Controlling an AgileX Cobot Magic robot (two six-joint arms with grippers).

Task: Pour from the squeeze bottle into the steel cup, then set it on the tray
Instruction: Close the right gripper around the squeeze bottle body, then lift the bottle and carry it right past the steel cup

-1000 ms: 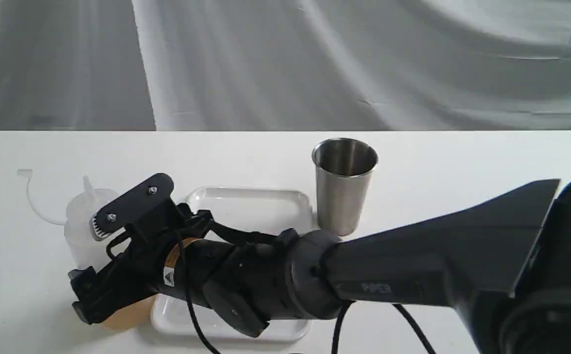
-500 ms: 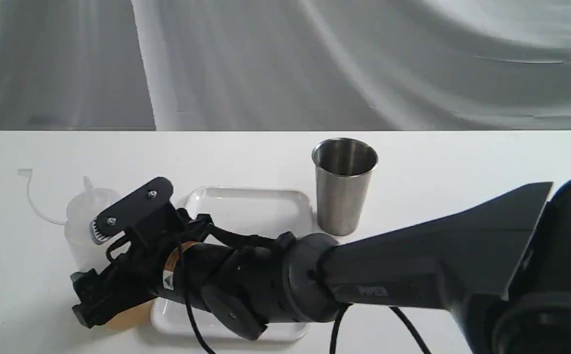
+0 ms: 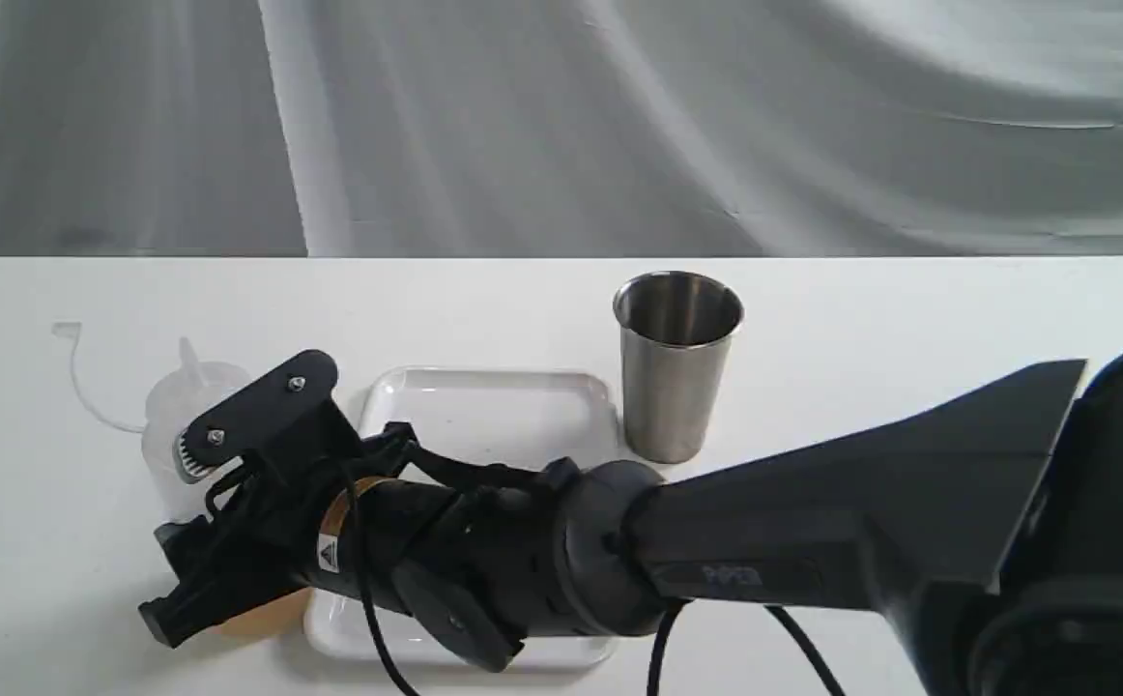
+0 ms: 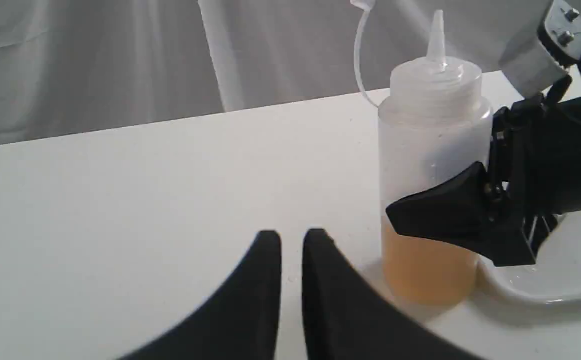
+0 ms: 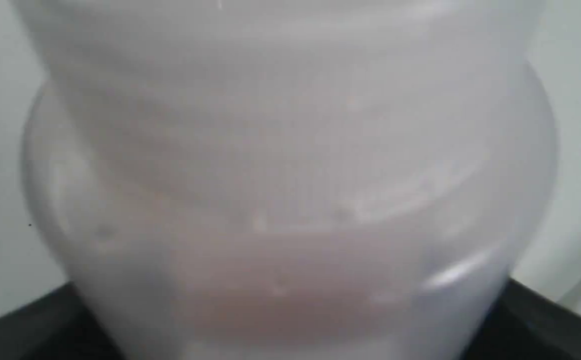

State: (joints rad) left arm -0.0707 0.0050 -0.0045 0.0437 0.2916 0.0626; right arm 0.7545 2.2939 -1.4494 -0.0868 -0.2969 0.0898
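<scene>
One grasp set: the right end effector point(image 3: 175, 532) pinches the squeeze bottle point(image 4: 433, 150); next, probably, lift and tip it over the steel cup point(image 3: 677, 377).

One sign noted: a small white label point(image 3: 331, 553) printed with a black triangle. It is fixed to the wrist section of the right arm point(image 3: 813, 512), behind the right gripper point(image 3: 177, 538) and beside an amber band point(image 3: 341, 501). Any wording on it is too small to read. Faint raised lettering point(image 3: 731, 576) on the same arm's forearm housing is blurred and illegible. Neither wrist view offers anything legible.
</scene>
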